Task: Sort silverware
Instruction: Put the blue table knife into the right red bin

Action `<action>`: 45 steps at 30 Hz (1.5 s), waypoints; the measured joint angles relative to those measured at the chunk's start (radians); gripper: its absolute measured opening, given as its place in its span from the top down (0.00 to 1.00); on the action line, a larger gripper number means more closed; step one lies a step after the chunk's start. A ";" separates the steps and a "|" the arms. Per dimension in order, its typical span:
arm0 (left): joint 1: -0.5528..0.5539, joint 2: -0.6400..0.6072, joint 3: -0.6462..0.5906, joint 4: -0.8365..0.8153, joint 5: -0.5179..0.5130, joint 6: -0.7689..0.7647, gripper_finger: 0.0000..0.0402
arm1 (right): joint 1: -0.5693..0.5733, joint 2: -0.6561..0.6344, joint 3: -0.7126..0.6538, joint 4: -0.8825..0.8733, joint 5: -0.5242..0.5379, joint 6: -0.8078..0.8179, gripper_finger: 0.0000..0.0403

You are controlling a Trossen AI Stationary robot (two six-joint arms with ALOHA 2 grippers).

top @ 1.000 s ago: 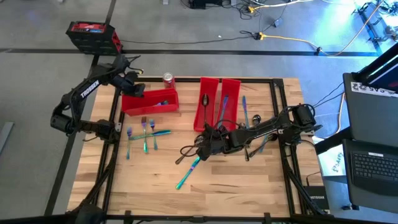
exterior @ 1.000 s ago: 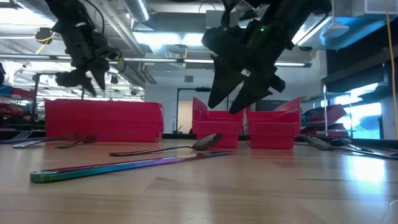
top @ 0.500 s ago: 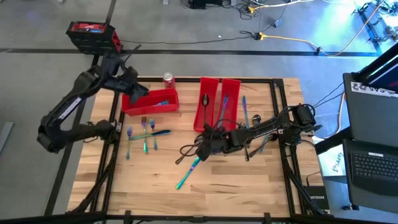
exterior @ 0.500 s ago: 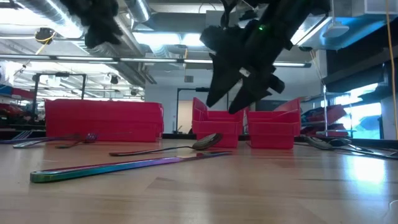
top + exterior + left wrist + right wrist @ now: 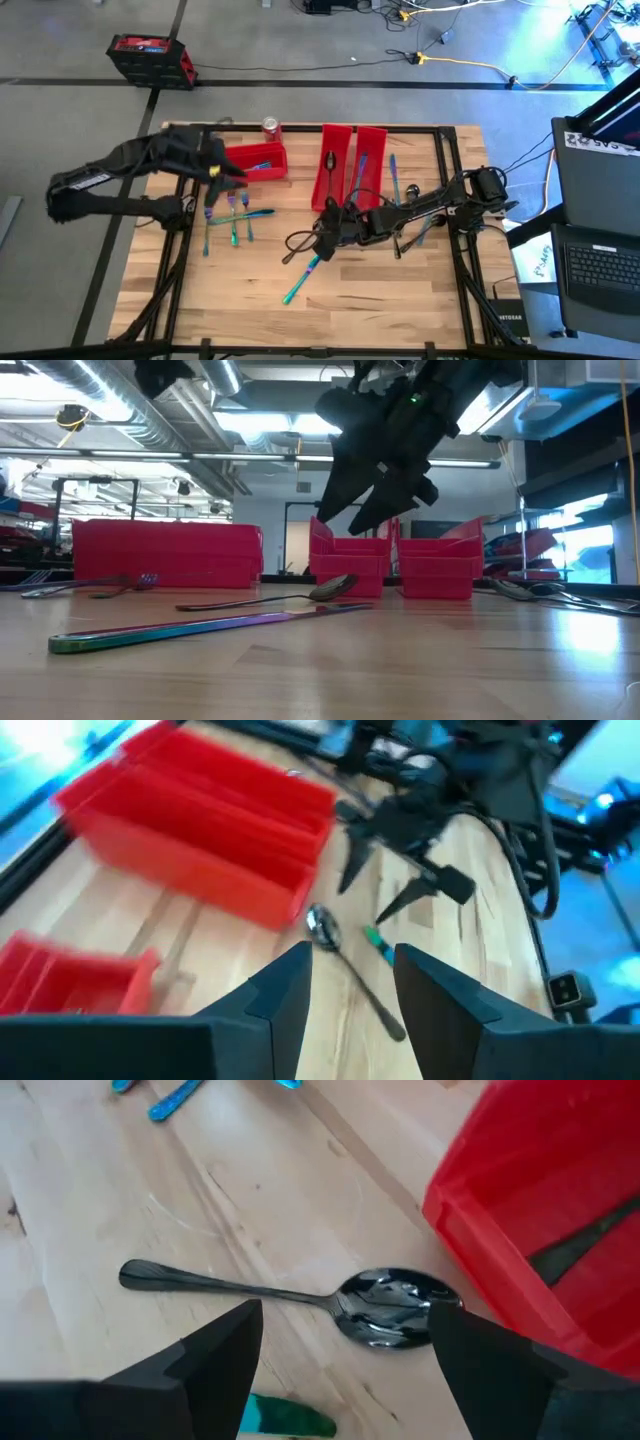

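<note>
- Hovering over the middle of the counter (image 5: 400, 300), the right claw (image 5: 322, 228) has its fingers spread wide with nothing between them, pointing down at a dark spoon (image 5: 300, 1295).
- That spoon lies flat on the wood right under the right claw, bowl end just beside the end wall of a long red bin (image 5: 331, 170), handle running away from it. The right wrist view shows it framed between the two fingers but not touched.
- An iridescent teal knife (image 5: 302, 277) lies diagonally next to the spoon, a bit nearer the front edge. In the low view it's the long shiny bar (image 5: 200, 628) across the foreground.
- The left claw (image 5: 213, 172) is up in the air over the left side, near the wider red bin (image 5: 255, 160). Its fingers are part-way apart and look empty in its own wrist view.
- A few blue-teal forks (image 5: 234, 212) lie together on the wood just below the left claw, well apart from the spoon.
- A second long red bin (image 5: 371, 160) sits against the first one; the first has a dark spoon (image 5: 330, 163) lying in it.
- More silverware (image 5: 395, 180) lies on the wood to the right of those bins.
- Counter is a pale butcher-block top in a black frame, with a red soda can (image 5: 270, 127) at the back edge.
- Room: grey floor with cables, a red-and-black crate (image 5: 150, 57) behind the counter, a laptop (image 5: 600, 265) off to the right, ceiling ducts and strip lights in the low view.
</note>
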 joint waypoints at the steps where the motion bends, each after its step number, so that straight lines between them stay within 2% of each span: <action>1: -0.043 0.006 -0.022 0.062 -0.012 0.002 0.67 | 0.000 0.000 0.000 0.012 0.000 -0.003 0.33; 6: -0.237 0.077 -0.142 0.252 -0.066 0.007 0.67 | 0.000 0.000 0.000 0.045 0.011 -0.054 0.33; 9: -0.344 0.150 -0.216 0.372 -0.007 -0.020 0.67 | 0.000 0.000 0.000 0.081 -0.016 -0.155 0.33; 13: -0.481 0.236 -0.291 0.507 0.011 0.074 0.67 | 0.009 0.000 0.000 0.144 -0.088 -0.337 0.33; 15: -0.537 0.285 -0.304 0.504 -0.041 0.084 0.67 | 0.015 0.000 0.000 0.154 -0.103 -0.369 0.33; 17: -0.578 0.333 -0.308 0.514 -0.097 0.070 0.67 | 0.016 0.000 0.000 0.169 -0.173 -0.368 0.33; 20: -0.627 0.411 -0.308 0.573 -0.115 -0.007 0.67 | 0.013 0.000 0.000 0.195 -0.288 -0.401 0.33; 27: -0.712 0.628 -0.308 0.760 -0.134 -0.245 0.68 | 0.014 0.000 0.000 0.199 -0.331 -0.497 0.33; 29: -0.737 0.668 -0.308 0.829 -0.178 -0.289 0.68 | 0.013 0.000 0.000 0.199 -0.411 -0.523 0.33; 31: -0.760 0.692 -0.308 0.906 -0.246 -0.329 0.69 | 0.014 0.000 0.000 0.189 -0.442 -0.574 0.33; 38: -0.861 0.724 -0.307 1.034 -0.593 -0.515 0.70 | 0.041 0.000 0.000 0.141 -0.569 -0.794 0.33; 41: -0.901 0.757 -0.307 1.086 -0.690 -0.603 0.70 | 0.042 0.013 0.000 0.125 -0.554 -0.857 0.33; 45: -0.943 0.844 -0.279 1.163 -0.780 -0.637 0.70 | 0.030 0.055 0.000 0.122 -0.529 -0.910 0.33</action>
